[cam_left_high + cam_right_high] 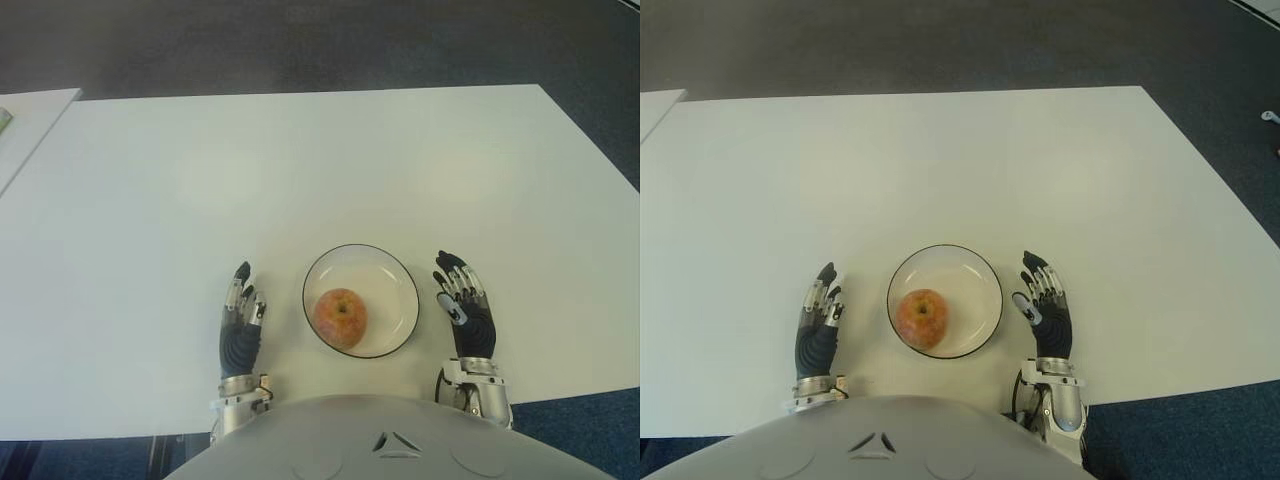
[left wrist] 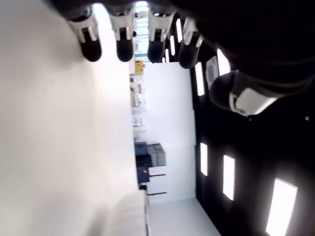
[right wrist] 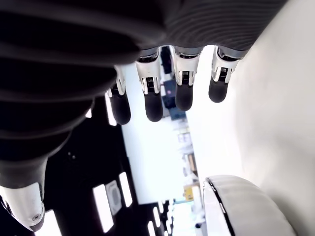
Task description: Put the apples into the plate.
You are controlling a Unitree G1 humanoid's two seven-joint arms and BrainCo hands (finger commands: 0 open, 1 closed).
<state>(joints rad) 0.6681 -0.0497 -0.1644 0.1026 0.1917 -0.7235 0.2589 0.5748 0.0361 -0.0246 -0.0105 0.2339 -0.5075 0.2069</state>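
A red-yellow apple (image 1: 341, 317) lies in the near-left part of a white plate (image 1: 396, 285) close to the table's front edge. My left hand (image 1: 241, 322) shows just left of the plate, fingers straight and holding nothing. On the plate's right side my right hand (image 1: 462, 303) shows the same way, fingers extended and empty. Each wrist view shows its own spread fingers (image 2: 125, 39) (image 3: 153, 98) against the room beyond, with the white tabletop to one side; the plate's rim (image 3: 231, 196) shows in the right wrist view.
The white table (image 1: 300, 170) stretches wide ahead of the plate. A second white surface (image 1: 25, 120) adjoins at the far left. Dark floor lies beyond the far edge.
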